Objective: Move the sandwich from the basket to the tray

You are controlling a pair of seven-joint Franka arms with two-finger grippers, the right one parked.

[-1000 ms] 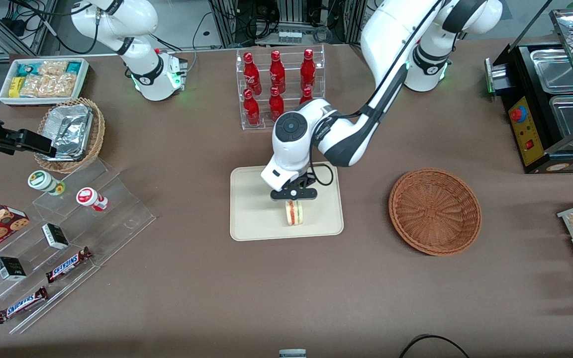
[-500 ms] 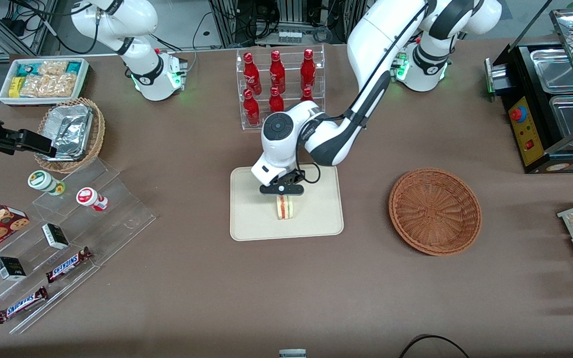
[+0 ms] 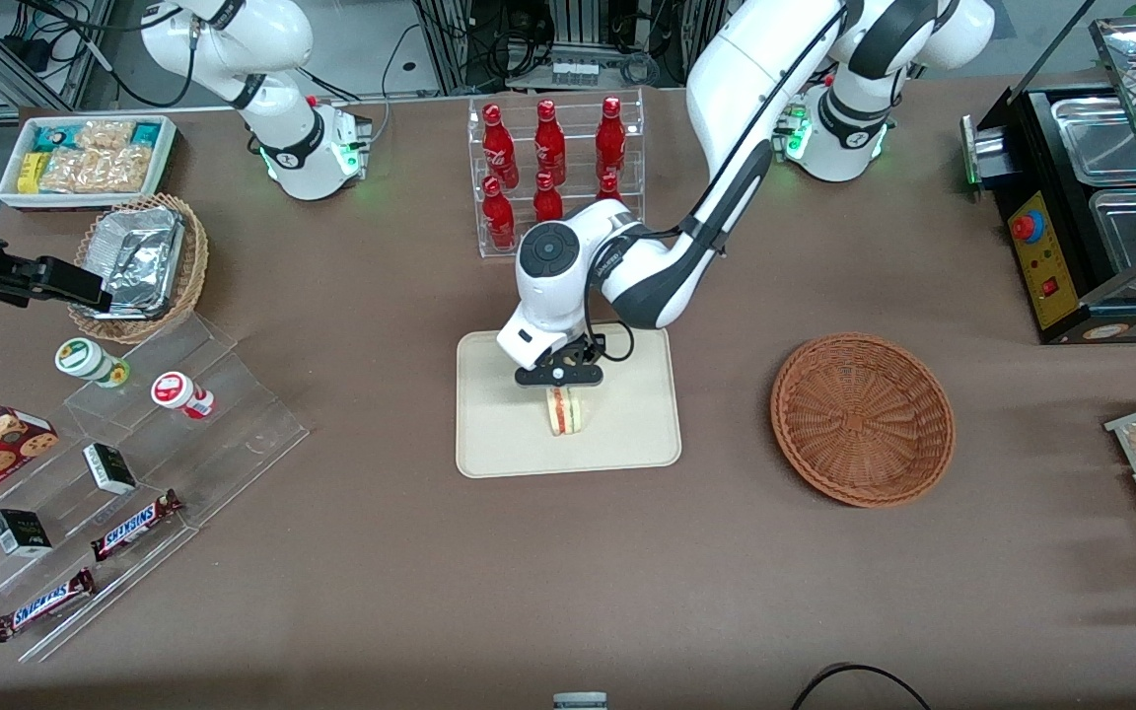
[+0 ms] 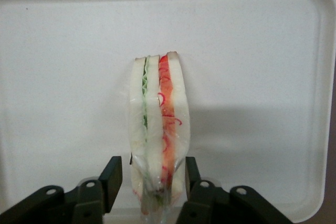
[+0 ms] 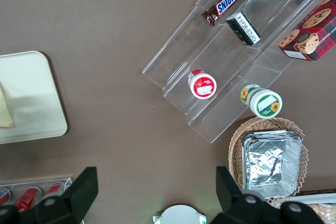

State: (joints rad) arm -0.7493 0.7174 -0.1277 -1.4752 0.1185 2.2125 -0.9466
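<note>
The sandwich (image 3: 565, 412) (image 4: 157, 124) stands on edge on the cream tray (image 3: 499, 434) (image 4: 252, 51), near its middle, wrapped in clear film with red and green filling showing. My left gripper (image 3: 562, 392) (image 4: 152, 169) hangs right over it, open. Its black fingers (image 4: 112, 174) flank the sandwich's upper end, with a clear gap on one side and a thin one on the other. The reddish-brown basket (image 3: 862, 419) sits empty beside the tray, toward the working arm's end of the table. The right wrist view catches the tray (image 5: 26, 93) and a corner of the sandwich (image 5: 4, 111).
A clear rack of red bottles (image 3: 553, 168) stands farther from the front camera than the tray, close to my forearm. Acrylic steps with snack bars and cups (image 3: 134, 444), a tan basket with foil (image 3: 139, 264) and a white bin (image 3: 85, 158) lie toward the parked arm's end. A food warmer (image 3: 1091, 197) is at the working arm's end.
The gripper carried the sandwich a little toward the parked arm's end and away from the front camera, over the tray's middle. In the last half second it barely moved.
</note>
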